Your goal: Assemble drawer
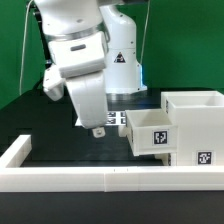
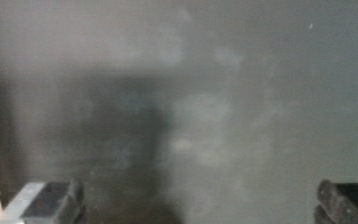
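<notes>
Exterior view: my two-finger gripper (image 1: pixel 88 122) hangs spread wide, empty, over the black table (image 1: pixel 50 135); the white plastic boxy drawer (image 1: pixel 178 128) lies at three o'clock.

1. Arm (image 1: pixel 85 55): white, silver ring band.
2. Case (image 1: pixel 196 125): white, black-and-white square tag on front.
3. Tray (image 1: pixel 152 128): white, black-and-white square tag on side.
4. Table (image 1: pixel 60 125): black; in wrist view dull dark grey with faint pale smears.
5. Rim (image 1: pixel 90 180): white.
6. Marker board (image 1: pixel 118 117): white with black tags.
7. Backdrop (image 1: pixel 20 40): green.
8. Fingertips (image 2: pixel 44 202): grey, dark edges.
</notes>
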`<control>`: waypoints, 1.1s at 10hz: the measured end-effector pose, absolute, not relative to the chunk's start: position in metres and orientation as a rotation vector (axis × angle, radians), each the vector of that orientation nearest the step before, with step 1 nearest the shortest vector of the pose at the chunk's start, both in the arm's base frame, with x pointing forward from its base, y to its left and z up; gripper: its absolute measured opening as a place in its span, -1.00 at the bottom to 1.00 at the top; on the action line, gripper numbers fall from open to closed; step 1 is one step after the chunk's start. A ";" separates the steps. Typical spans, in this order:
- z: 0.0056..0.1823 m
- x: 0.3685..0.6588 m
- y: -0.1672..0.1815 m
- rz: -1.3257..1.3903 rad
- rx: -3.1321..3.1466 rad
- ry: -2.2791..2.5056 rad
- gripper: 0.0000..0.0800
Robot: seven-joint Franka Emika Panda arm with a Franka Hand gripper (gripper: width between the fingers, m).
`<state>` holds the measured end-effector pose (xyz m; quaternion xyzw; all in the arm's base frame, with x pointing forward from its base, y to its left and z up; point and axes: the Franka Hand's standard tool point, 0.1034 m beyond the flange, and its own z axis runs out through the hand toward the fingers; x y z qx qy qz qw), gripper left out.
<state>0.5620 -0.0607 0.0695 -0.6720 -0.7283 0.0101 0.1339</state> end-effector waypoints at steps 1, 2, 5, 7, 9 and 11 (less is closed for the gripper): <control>0.069 0.562 -0.052 0.034 -1.957 -2.099 0.62; 0.070 0.563 -0.044 0.033 -1.957 -2.098 0.62; 0.070 0.563 -0.043 0.034 -1.968 -2.087 0.62; 0.070 0.563 -0.043 0.035 -1.969 -2.086 0.62; 0.069 0.562 -0.034 0.038 -1.985 -2.067 0.62; 0.069 0.563 -0.019 0.036 -1.981 -2.061 0.62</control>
